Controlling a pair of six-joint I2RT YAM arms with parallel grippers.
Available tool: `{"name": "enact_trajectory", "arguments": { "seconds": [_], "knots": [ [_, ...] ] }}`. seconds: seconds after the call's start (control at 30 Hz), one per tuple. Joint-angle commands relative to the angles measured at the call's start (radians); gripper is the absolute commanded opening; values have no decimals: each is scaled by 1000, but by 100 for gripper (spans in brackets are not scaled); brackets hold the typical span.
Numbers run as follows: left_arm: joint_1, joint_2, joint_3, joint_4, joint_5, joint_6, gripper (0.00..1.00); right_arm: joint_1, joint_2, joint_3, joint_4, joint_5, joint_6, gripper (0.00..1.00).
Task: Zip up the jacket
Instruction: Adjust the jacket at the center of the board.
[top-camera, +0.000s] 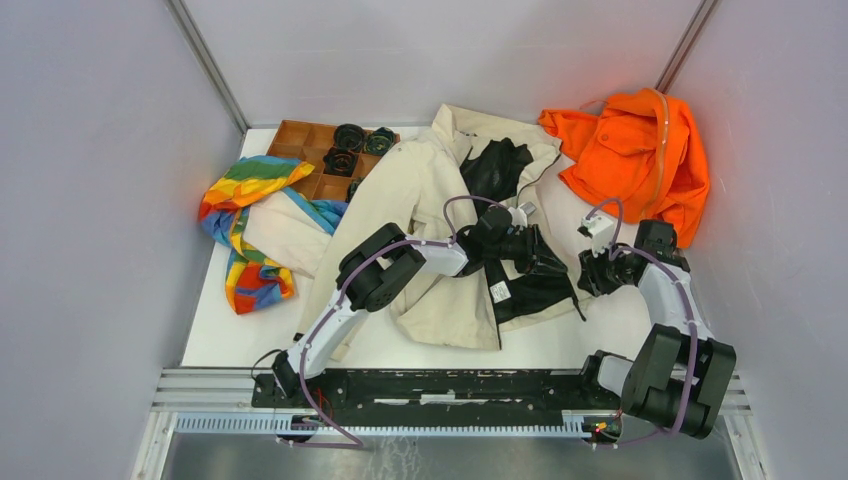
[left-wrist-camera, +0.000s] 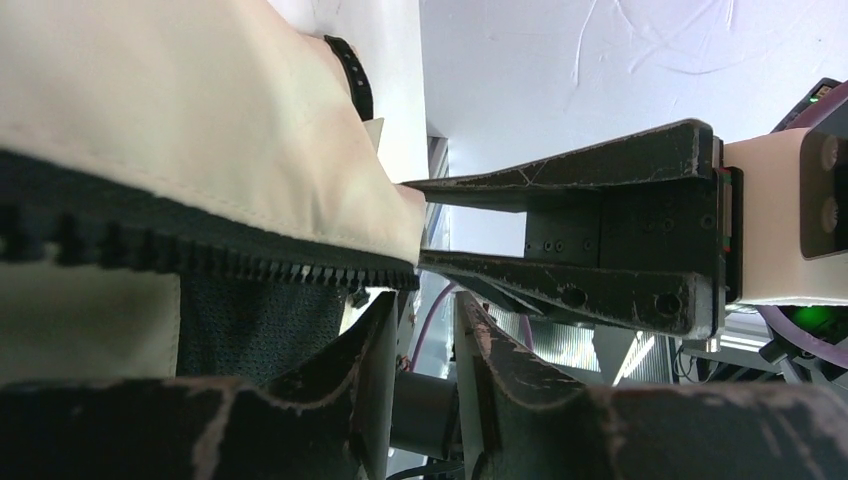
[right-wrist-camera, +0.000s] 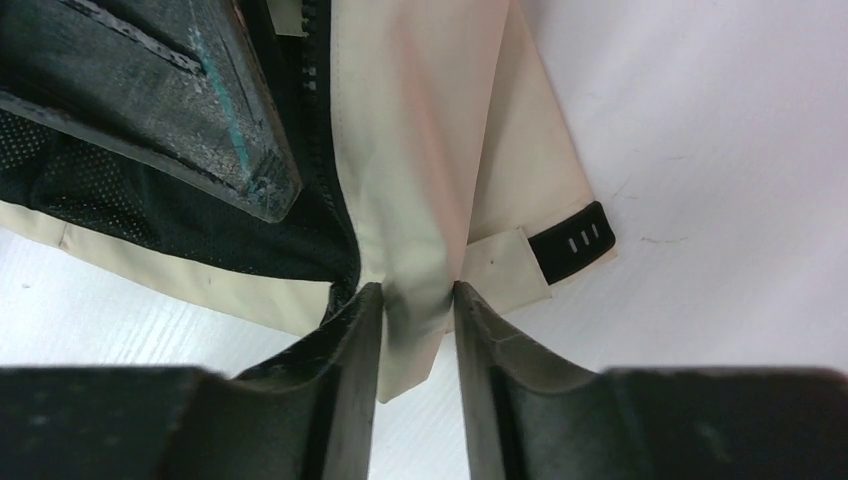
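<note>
No text, brand or number can be read. A white label (top-camera: 497, 291) is seen inside the jacket (top-camera: 420, 200), its print too small. On a black tab (right-wrist-camera: 571, 240) only three white dashes are shown.

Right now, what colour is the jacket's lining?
Black; the lining of the jacket shows best in the top view.

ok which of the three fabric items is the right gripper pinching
The beige jacket, lying open mid-table with black lining showing; the right gripper pinches its edge. The orange garment and rainbow-striped cloth lie aside, ungripped.
</note>
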Motion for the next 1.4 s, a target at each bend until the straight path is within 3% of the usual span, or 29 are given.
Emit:
{"name": "enact_trajectory", "arguments": {
  "seconds": [0.0, 0.3, 0.77, 0.97, 1.23, 1.37],
  "knots": [
    [-6, -1, 19, -13, 3, 31, 35, 3, -21, 17, 34, 49, 16, 34],
    [-5, -99, -31, -141, -44, 136, 52, 3, -5, 23, 33, 49, 17, 33],
    [-2, -393, -285, -295, -50, 290, 55, 3, 3, 41, 18, 30, 2, 36],
    [-2, -576, -311, -454, -59, 479, 55, 3, -3, 82, -26, 9, -26, 43],
    [2, -848, -322, -752, -296, 779, 55, 3, -11, 150, -69, -18, -40, 50],
    [14, -982, -329, -838, -441, 880, 62, 3, -19, 205, -103, -58, -54, 52]
  ]
}}
